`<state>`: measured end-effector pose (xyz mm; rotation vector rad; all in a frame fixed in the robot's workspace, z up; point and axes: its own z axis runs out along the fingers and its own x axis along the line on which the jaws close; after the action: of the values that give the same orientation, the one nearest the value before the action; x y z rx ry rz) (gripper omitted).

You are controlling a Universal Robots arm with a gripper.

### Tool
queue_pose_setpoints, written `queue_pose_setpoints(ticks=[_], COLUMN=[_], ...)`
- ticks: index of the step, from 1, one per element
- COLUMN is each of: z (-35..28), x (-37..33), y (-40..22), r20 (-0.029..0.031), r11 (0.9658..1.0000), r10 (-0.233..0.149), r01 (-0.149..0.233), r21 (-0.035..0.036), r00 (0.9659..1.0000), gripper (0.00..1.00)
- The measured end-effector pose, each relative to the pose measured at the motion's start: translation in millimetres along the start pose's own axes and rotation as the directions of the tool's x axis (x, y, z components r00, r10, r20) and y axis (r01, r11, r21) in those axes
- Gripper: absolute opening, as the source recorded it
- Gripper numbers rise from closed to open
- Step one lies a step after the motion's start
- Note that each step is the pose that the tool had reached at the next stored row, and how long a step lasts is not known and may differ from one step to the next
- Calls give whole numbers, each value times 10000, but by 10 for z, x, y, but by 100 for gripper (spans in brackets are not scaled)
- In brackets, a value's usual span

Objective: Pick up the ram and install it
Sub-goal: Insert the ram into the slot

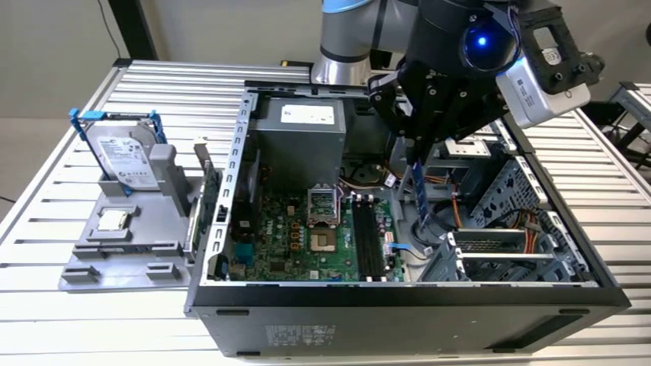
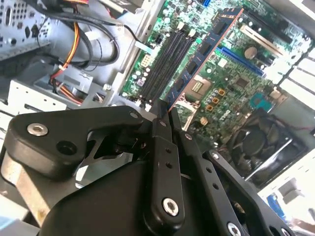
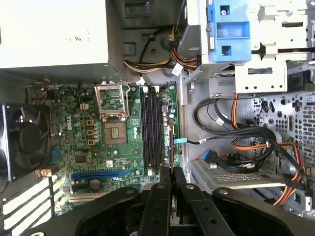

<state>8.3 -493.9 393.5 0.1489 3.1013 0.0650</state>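
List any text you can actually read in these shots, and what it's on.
Only one word is legible enough to quote.
Power supply, white label: too small.
Hard drive, top label: blurred.
Case, print on the near panel: too small.
Silver unit on the arm's wrist, sticker: blurred.
Motherboard, board markings: "DELL".
Ram held in the gripper: no readable print.

Black screw-studded tool [image 2: 165,118], silver-grey arm [image 1: 341,46], glowing blue ring [image 1: 480,40].
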Motion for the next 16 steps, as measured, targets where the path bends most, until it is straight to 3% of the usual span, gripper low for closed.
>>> queue_pose_setpoints(ticks=[7,16], z=[23,174], x=[-13,-54], y=[0,-2], r20=[2,3], r11=[10000,10000], r10=[30,53], r01=[-30,-53], r21=[1,2], r00=[10000,10000], gripper=[0,0])
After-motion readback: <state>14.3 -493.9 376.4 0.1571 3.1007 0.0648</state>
